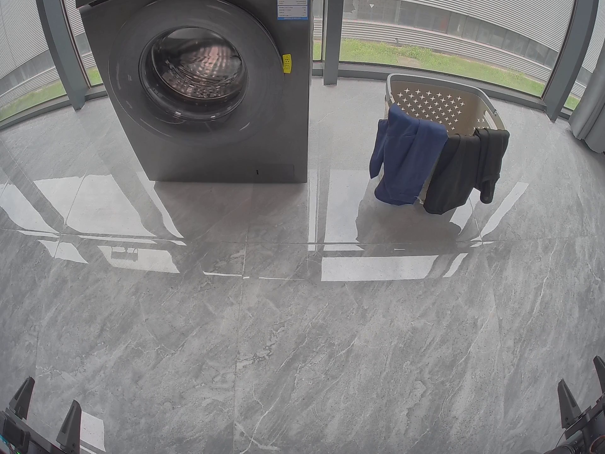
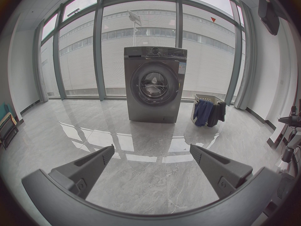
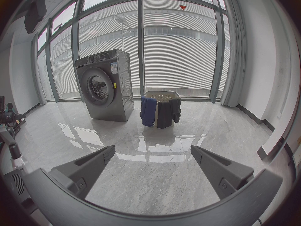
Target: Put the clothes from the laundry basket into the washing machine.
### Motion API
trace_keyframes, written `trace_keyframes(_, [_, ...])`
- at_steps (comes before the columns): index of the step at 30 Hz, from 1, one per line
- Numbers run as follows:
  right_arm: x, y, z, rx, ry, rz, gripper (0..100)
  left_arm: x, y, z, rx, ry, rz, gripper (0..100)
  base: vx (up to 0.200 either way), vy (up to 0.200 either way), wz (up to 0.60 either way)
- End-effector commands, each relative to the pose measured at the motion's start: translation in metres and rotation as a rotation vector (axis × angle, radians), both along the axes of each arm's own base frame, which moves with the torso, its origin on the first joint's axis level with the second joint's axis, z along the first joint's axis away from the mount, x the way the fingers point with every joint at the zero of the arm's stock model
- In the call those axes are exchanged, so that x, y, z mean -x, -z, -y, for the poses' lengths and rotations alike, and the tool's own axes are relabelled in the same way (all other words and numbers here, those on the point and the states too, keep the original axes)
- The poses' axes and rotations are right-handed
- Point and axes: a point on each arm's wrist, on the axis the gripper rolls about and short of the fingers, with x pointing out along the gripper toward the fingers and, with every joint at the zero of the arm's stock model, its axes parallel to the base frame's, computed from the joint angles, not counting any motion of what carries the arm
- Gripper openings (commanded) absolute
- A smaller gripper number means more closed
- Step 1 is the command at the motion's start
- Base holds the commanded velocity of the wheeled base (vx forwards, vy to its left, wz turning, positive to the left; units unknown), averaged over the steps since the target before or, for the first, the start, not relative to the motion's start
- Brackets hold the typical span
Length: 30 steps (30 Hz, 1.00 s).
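Note:
A grey washing machine (image 1: 201, 77) stands at the far left by the windows, its round drum opening showing bare metal inside. To its right sits a beige laundry basket (image 1: 441, 102) with a blue garment (image 1: 406, 156) and a black garment (image 1: 463, 168) draped over its front rim. My left gripper (image 1: 47, 408) is low at the near left, open and holding nothing. My right gripper (image 1: 583, 389) is low at the near right, open as well. Both are far from the basket. The wrist views show the washing machine (image 2: 154, 83) (image 3: 105, 85), the basket (image 2: 205, 98) (image 3: 161, 95) and each open gripper (image 2: 152, 151) (image 3: 152, 151).
Glossy grey tiled floor (image 1: 283, 323) stretches between me and the machine. Tall windows (image 1: 454, 26) with grey frames run along the back. A curtain (image 1: 592, 115) hangs at the far right. A dark stand (image 2: 7, 127) sits by the left wall.

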Motion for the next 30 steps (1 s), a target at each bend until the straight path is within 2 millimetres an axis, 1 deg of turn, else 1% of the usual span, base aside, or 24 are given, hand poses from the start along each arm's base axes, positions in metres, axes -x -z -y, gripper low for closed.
trace_keyframes(1, [-0.0001,0.0053,0.0,0.001,-0.001,-0.001,100,0.0001,0.0053,0.0,0.002,0.0,0.001,100,0.0,0.0,0.0])
trace_keyframes(9, [-0.0001,0.0053,0.0,-0.001,-0.001,-0.002,100,0.0001,0.0054,0.0,0.005,0.003,-0.001,100,0.0,0.0,0.0])
trace_keyframes(24, [-0.0001,0.0053,0.0,-0.001,0.001,-0.002,100,0.0001,0.0054,0.0,0.014,0.003,-0.001,100,0.2,0.0,0.0])
trace_keyframes(26, [-0.0001,0.0053,0.0,0.001,-0.001,-0.001,100,0.0001,0.0054,0.0,0.014,0.003,-0.001,100,0.0,0.0,0.0])
trace_keyframes(30, [-0.0001,0.0051,0.0,-0.001,0.001,0.0,100,0.0001,0.0054,0.0,0.014,0.003,-0.001,100,0.0,0.0,-0.6])
